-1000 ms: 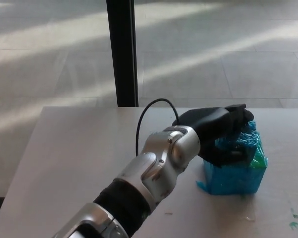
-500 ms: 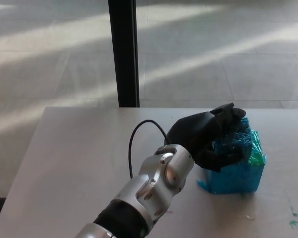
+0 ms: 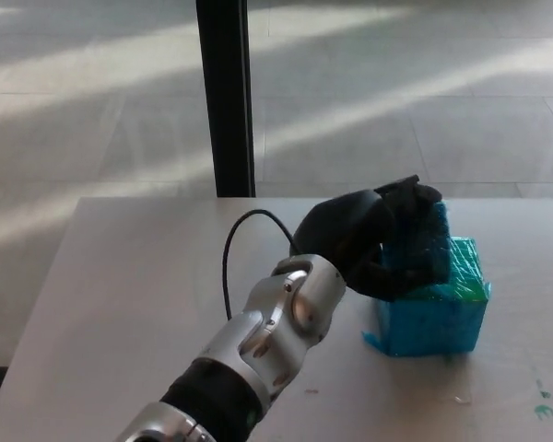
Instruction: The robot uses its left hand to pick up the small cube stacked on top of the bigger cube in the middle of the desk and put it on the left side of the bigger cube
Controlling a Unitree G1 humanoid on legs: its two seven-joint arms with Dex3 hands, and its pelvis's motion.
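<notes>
From the head view, the black left hand point(image 3: 373, 241) has drawn back toward the left since a moment ago, and the small teal rough-surfaced cube point(image 3: 430, 241) now sits tilted in its grasp, fingers point(image 3: 407, 196) curled over the top, just clear of the bigger teal cube point(image 3: 433, 308) with green along its top edge. The grey desk point(image 3: 138, 304) lies bare and wide to the left of the big cube. The silver forearm point(image 3: 272, 336) reaches diagonally up from the lower left, wrist bent, a black cable point(image 3: 229, 267) looping behind it.
</notes>
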